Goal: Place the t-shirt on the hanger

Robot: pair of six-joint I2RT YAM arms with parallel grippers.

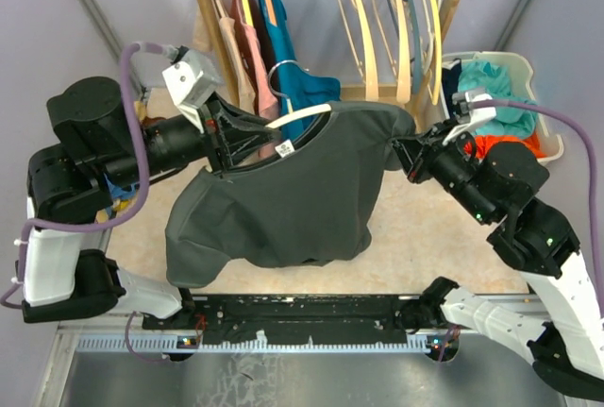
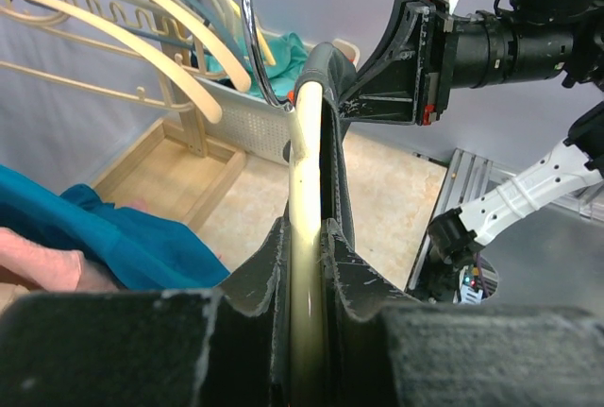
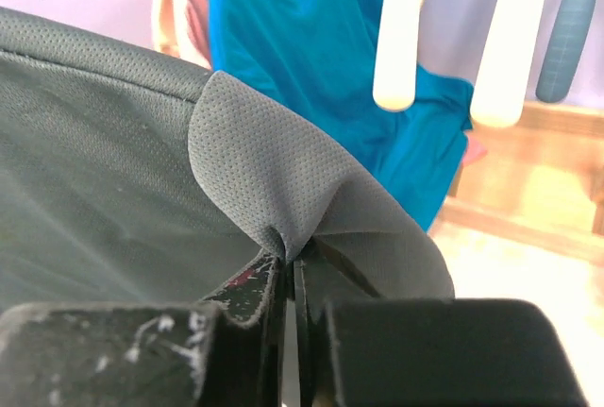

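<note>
Left claw (image 2: 307, 237) clamps hanger (image 2: 304, 157), right claw (image 3: 293, 270) pinches t-shirt (image 3: 113, 161) fold; arms reach inward, facing each other

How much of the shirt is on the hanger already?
One arm of the hanger is already inside the t-shirt. The left gripper clamps the hanger's other arm; the right gripper pinches the covered shoulder. Left, it seems: drawing the collar over the bare wood.

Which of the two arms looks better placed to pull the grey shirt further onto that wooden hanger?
Probably the left. The right pincer grips the t-shirt at its far shoulder, which is already over the hanger. The left pincer is clamped on the hanger's bare arm, together with the collar.
</note>
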